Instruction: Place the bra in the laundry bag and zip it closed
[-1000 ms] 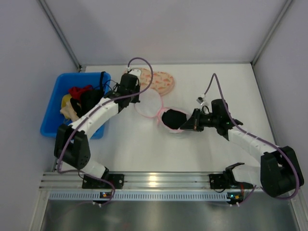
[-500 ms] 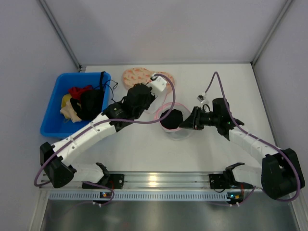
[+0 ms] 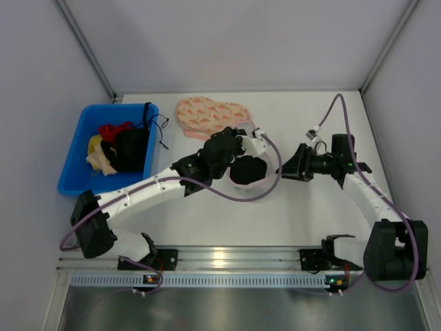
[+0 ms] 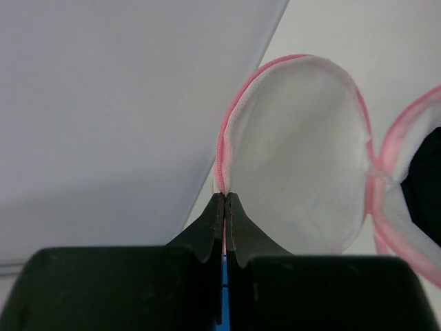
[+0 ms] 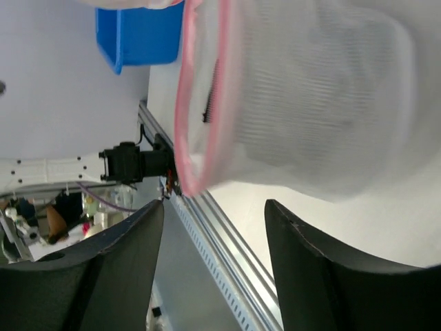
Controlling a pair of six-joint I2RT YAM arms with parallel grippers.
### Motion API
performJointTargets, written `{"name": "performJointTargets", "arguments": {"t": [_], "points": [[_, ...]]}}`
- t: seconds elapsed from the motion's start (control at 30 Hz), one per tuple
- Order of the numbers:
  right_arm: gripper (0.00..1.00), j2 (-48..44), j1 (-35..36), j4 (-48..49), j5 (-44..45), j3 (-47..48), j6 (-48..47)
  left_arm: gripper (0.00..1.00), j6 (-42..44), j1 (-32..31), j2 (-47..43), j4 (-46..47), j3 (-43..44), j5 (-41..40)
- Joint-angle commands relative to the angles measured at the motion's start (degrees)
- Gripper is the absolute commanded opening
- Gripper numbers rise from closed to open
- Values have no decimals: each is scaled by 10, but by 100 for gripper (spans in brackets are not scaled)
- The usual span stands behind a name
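Observation:
The laundry bag [image 3: 265, 181], white mesh with a pink zip rim, lies mid-table with the black bra [image 3: 248, 169] in its lower half. My left gripper [image 3: 242, 153] hovers over it, shut on the pink rim of the bag's lid. In the left wrist view the jaws [image 4: 224, 196] pinch that rim, the mesh lid [image 4: 296, 152] stands beyond them, and the bra [image 4: 428, 186] shows at the right edge. My right gripper [image 3: 295, 165] is open just right of the bag, holding nothing. In the right wrist view its fingers [image 5: 213, 234] gape below the mesh bag [image 5: 310, 89].
A peach-pink patterned heart-shaped cloth [image 3: 210, 114] lies behind the bag. A blue bin [image 3: 77, 155] with several garments stands at the left, also seen as the blue bin [image 5: 141, 31] in the right wrist view. White walls enclose the table.
My left gripper has swung right, holding the bag's lid up beside the bra. My right gripper has opened, let go of the bag and drawn back to the right.

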Motion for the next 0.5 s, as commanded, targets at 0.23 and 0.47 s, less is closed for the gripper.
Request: {"name": "performJointTargets", "arguments": {"t": [0.23,0.47], "points": [[57,48,-166,-156,21,97,-173,0,137,-145,43,108,-39,-5],[57,70,-167,-148,26,86,-199,41,102,-222,-14,34,-88,6]]}}
